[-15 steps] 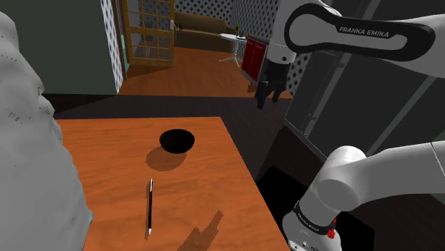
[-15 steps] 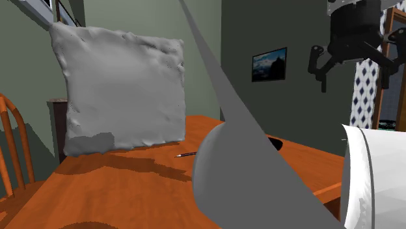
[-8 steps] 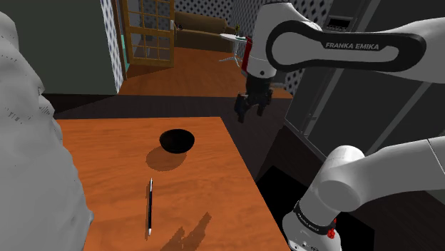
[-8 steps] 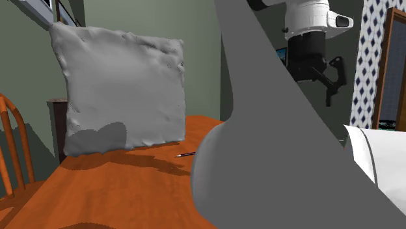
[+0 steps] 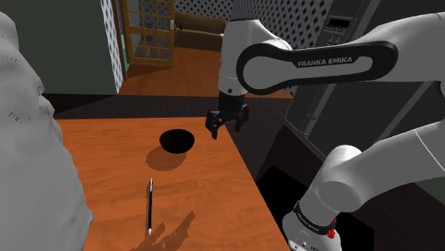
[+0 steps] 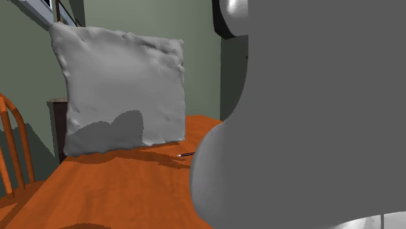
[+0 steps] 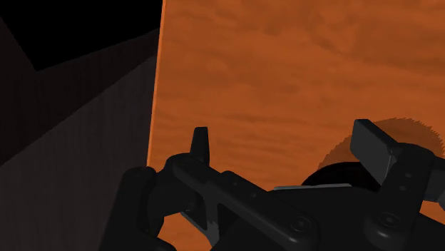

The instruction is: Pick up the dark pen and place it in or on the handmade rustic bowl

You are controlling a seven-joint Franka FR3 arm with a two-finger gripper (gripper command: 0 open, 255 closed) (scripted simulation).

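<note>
Pincer (image 5: 227, 124) wide open, nothing in it, hangs over table (image 5: 214, 178) edge, just beside black bowl (image 5: 177, 140). Dark pen (image 5: 150, 207) lies flat on table, apart from bowl, well away from pincer.

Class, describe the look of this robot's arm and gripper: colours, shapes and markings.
The arm has rounded white links with dark joint bands; one band carries white FRANKA EMIKA lettering, and a small red mark sits near the base. The gripper is all black, with two fingers.
</note>
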